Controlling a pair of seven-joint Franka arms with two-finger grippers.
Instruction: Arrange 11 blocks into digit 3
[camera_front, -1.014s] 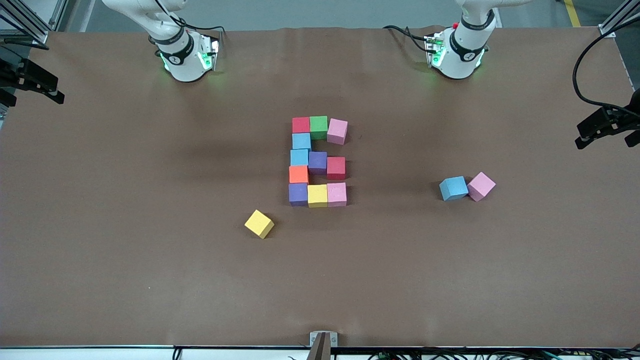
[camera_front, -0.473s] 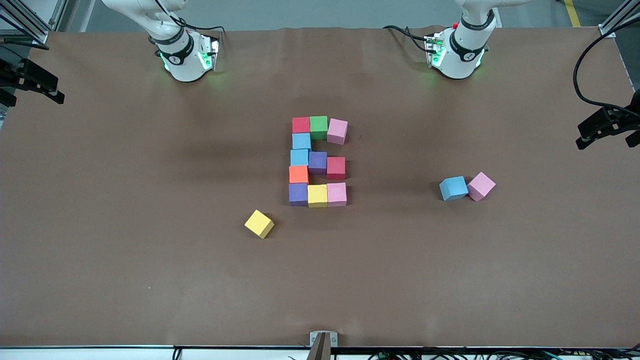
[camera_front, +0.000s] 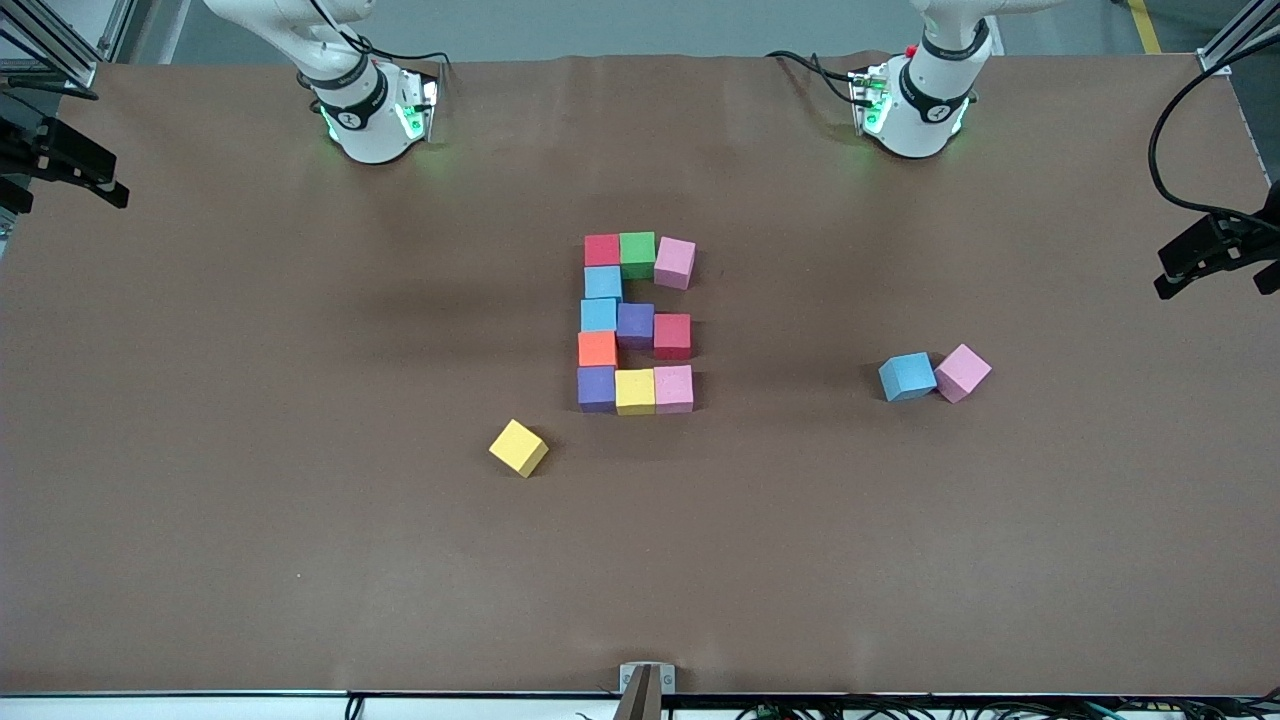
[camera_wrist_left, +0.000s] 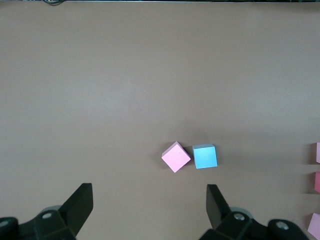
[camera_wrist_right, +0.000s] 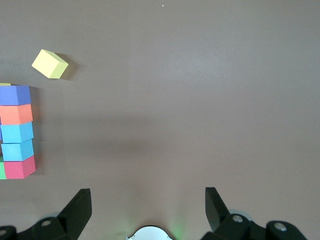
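nothing has moved since the earlier frames: every cube lies where it lay, and both arms wait, drawn back high near their bases.

left gripper (camera_wrist_left: 149, 210) hangs with its fingers (camera_wrist_left: 80, 204) spread wide and empty. out ahead of its fingertips, well apart from them, a pink block (camera_wrist_left: 176, 156) and a blue block (camera_wrist_left: 205, 156) sit touching on the brown table (camera_wrist_left: 150, 75) (the pink one turned on its corner).

right gripper (camera_wrist_right: 147, 210) is likewise spread wide, holding nothing. off to one side of it runs the figure's column of purple, orange, two blue and red cubes, with a loose yellow block (camera_wrist_right: 50, 64) just past the purple end.

from the front, the digit 3 (camera_front: 636, 322) sits mid-table between the two arms, eleven cubes, three wide and five tall.
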